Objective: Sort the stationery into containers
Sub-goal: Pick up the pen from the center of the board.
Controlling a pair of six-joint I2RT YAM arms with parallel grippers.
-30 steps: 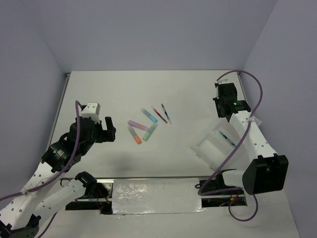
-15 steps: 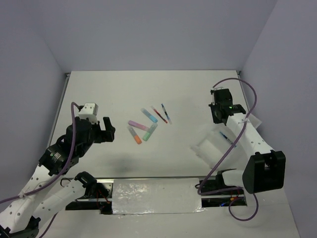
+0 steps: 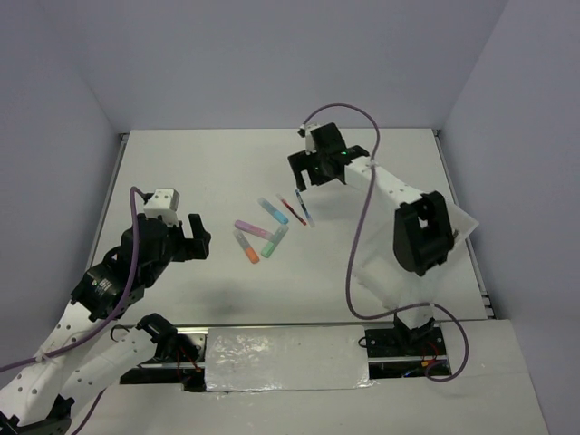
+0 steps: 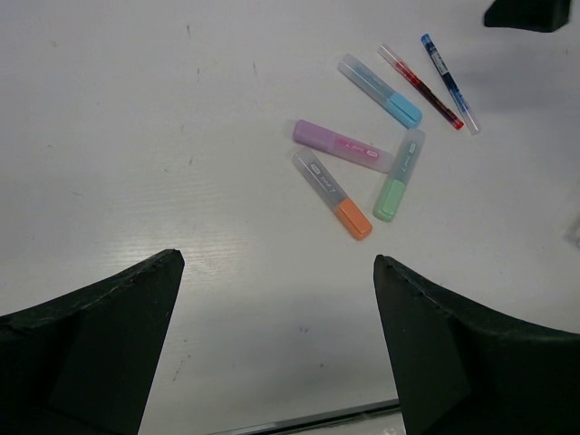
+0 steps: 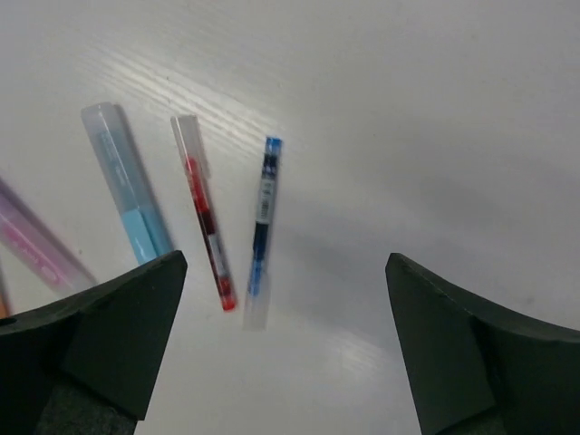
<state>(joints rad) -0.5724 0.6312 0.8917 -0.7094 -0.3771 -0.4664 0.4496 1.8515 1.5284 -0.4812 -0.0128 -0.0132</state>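
Highlighters (image 4: 340,145) and two pens (image 5: 261,217) all lie loose on the table (image 3: 181,163), none of the six in the tray (image 3: 376,276), which my right arm (image 3: 417,227) mostly hides. My right gripper (image 5: 283,272) hangs over the pens, jaws wide and empty. My left gripper (image 4: 279,263), equally wide, holds nothing, so I judge most of the sorting remains.

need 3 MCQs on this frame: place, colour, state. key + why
1. The right tool hangs above: A the orange highlighter; B the red pen and blue pen; C a tape roll.
2. The highlighter closest to the red pen is: A blue; B green; C orange.
3. The left tool is: A shut on a pen; B shut on a highlighter; C open, empty.
Key: 1 B, both pens lie under it in the right wrist view. 2 A, the blue highlighter lies alongside that pen. 3 C, jaws wide apart, nothing between.
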